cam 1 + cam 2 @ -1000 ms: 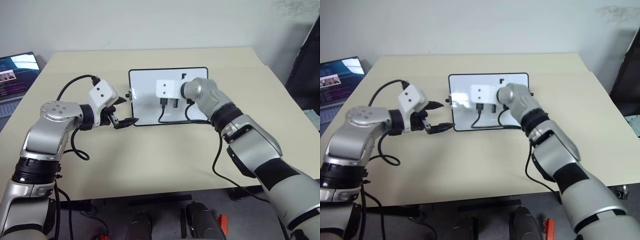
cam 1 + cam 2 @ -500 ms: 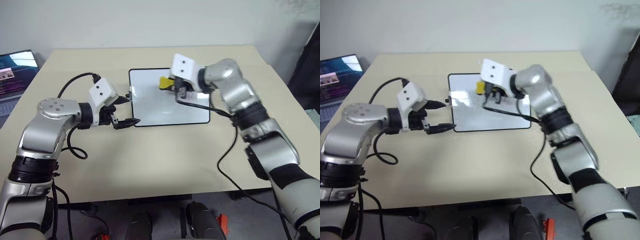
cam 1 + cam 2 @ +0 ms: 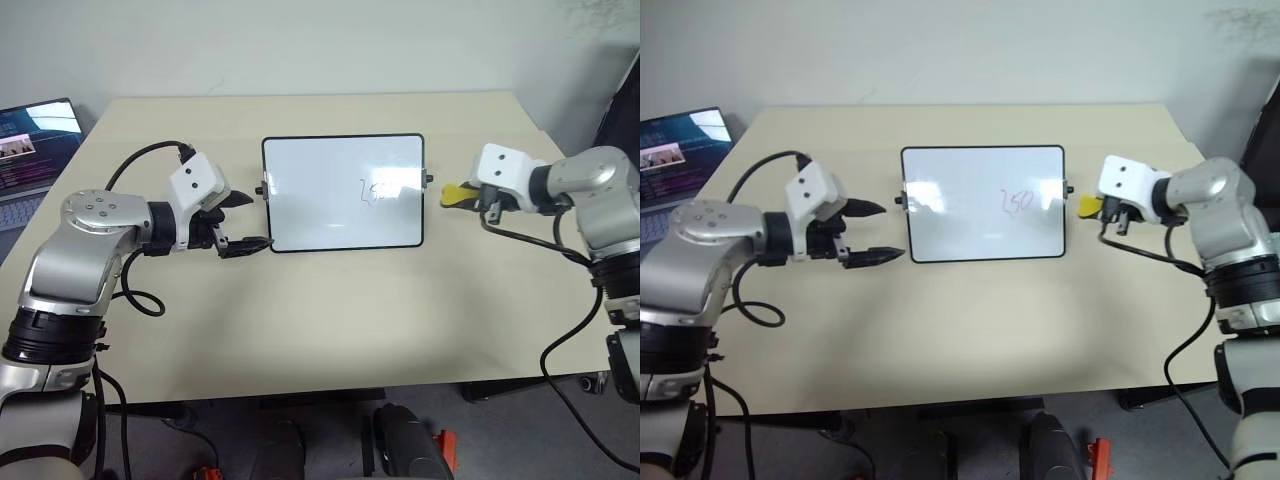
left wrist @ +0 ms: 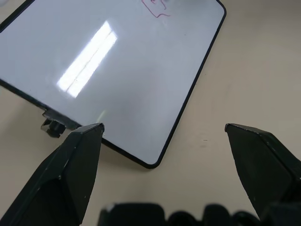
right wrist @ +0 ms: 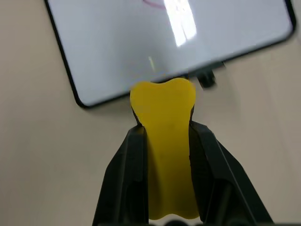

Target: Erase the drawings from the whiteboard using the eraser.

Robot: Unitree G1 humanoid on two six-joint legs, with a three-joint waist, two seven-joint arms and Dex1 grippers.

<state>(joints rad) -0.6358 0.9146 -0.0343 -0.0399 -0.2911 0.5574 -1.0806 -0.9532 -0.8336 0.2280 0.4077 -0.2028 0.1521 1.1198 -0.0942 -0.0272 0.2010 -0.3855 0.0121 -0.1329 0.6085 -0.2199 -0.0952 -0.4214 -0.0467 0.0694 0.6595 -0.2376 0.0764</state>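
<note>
Meanwhile the right gripper (image 3: 1102,213) hung off the right edge of the whiteboard (image 3: 960,220), clamped on the yellow eraser (image 3: 1089,206), while the left gripper (image 3: 876,232) gaped empty at its left edge and reddish drawings (image 3: 1017,201) marked the board.

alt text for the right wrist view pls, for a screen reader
The right claw is shut on the yellow eraser, which sticks out past its black fingers. Beyond it, the whiteboard lies on the beige table, with one corner and a side knob nearest and a trace of red drawing.
</note>
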